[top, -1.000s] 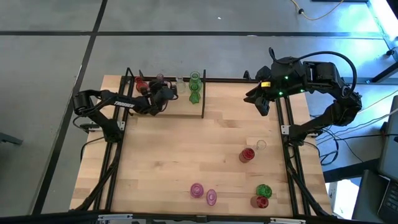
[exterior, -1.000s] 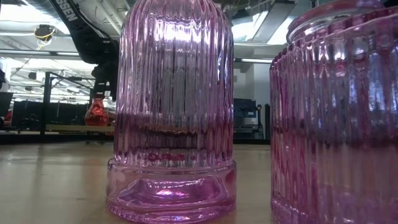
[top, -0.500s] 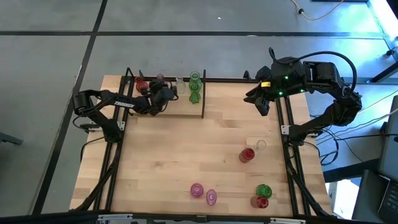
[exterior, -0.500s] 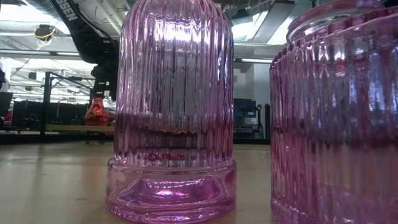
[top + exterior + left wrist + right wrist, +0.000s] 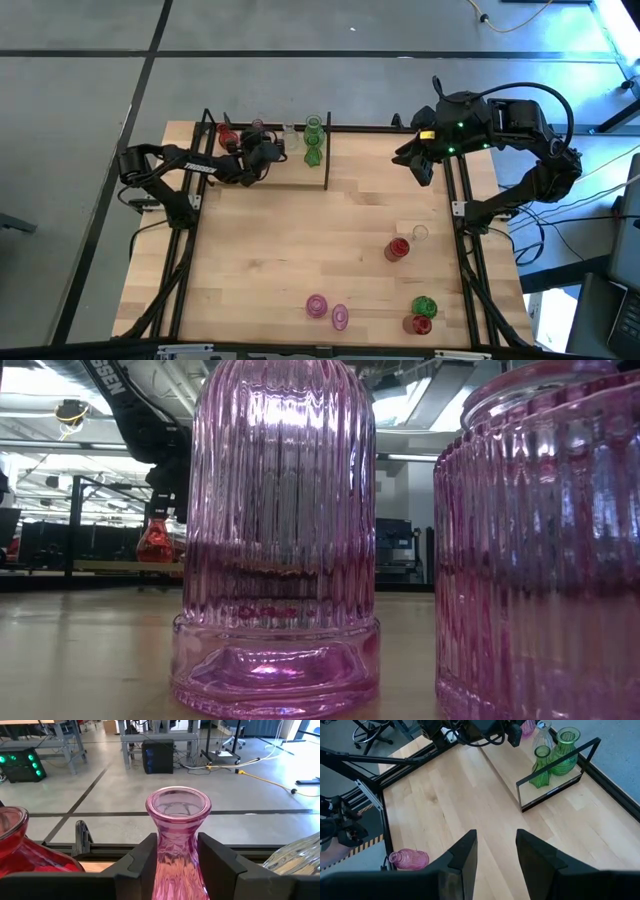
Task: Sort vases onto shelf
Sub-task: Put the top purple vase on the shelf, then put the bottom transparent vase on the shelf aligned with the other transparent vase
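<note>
The shelf [image 5: 290, 172] stands at the table's far left, with a red vase [image 5: 228, 135], a clear vase [image 5: 290, 134] and two green vases [image 5: 313, 126] on it. My left gripper [image 5: 262, 146] is over the shelf, part open around a pink vase [image 5: 177, 807]; the red vase [image 5: 20, 852] and the clear vase [image 5: 300, 855] flank it. My right gripper [image 5: 495, 857] is open and hovers over the table's far right part [image 5: 420, 160]. More vases stand or lie on the near half of the table. My left gripper is open around the pink vase at its narrow neck [image 5: 177, 851], below the flared rim, one finger [image 5: 142, 865] on each side. The fingers come in nearly level, toward the table's far edge. The vase stands upright between the fingers; the gripper hides its base.
A red vase [image 5: 397, 248] and a clear one [image 5: 420, 233] sit at the table's right. Two pink vases [image 5: 317, 305] [image 5: 340, 317] and a green [image 5: 424, 306] and a red [image 5: 417, 324] are by the near edge. Black frame rails [image 5: 470, 270] run along both sides.
</note>
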